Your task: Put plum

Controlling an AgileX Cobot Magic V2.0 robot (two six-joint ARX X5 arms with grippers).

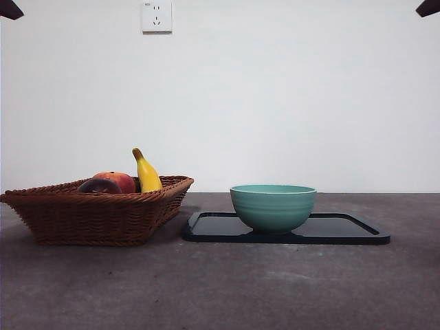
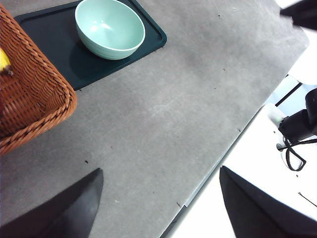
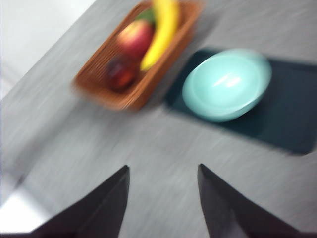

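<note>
The dark maroon plum (image 1: 99, 185) lies in the brown wicker basket (image 1: 96, 213) on the left of the table, beside a red-orange peach (image 1: 118, 181) and a yellow banana (image 1: 146, 172). The blurred right wrist view shows the plum (image 3: 120, 73) at the basket's near end. A teal bowl (image 1: 273, 206) stands on a black tray (image 1: 344, 230) to the right of the basket. My left gripper (image 2: 161, 206) is open and empty, high above the table's edge. My right gripper (image 3: 163, 198) is open and empty, high above the table, away from the basket.
The left wrist view shows the basket's corner (image 2: 34, 106), the bowl (image 2: 109, 29) on the tray (image 2: 54, 29), and the table's edge (image 2: 233, 144). Black arm tips (image 1: 10, 9) show at the front view's top corners. A wall socket (image 1: 157, 16) is behind.
</note>
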